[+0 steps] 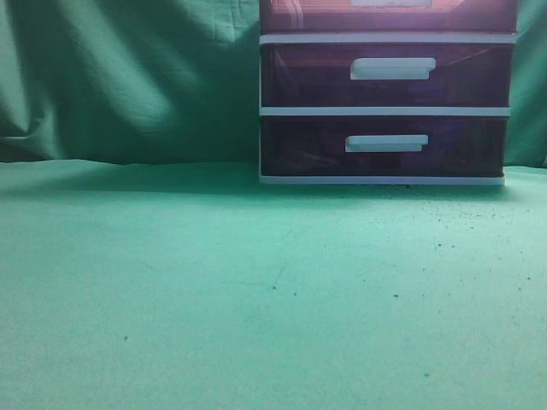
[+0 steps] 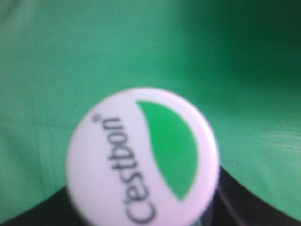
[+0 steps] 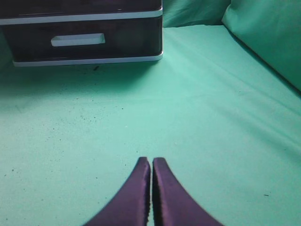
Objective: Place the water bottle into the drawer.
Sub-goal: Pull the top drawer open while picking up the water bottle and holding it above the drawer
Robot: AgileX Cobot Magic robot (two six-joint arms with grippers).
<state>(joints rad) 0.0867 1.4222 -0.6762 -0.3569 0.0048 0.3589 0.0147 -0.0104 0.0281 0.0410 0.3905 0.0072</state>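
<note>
The water bottle shows only in the left wrist view, as its white cap (image 2: 142, 157) with a green leaf and "C'estbon" lettering, very close to the camera and blurred. The dark fingers of my left gripper (image 2: 146, 219) flank it at the bottom edge and seem shut on the bottle. The drawer (image 1: 389, 15) is a purple-red strip with a white handle at the top edge of the exterior view, looking closed. My right gripper (image 3: 151, 161) is shut and empty, low over the green cloth in front of the unit. Neither arm shows in the exterior view.
The white-framed unit (image 1: 385, 110) stands at the back right on the green cloth, with two darker drawers (image 1: 389, 73) below the top one. Its lowest drawer (image 3: 77, 40) shows in the right wrist view. A green cloth backdrop (image 1: 128, 77) hangs behind.
</note>
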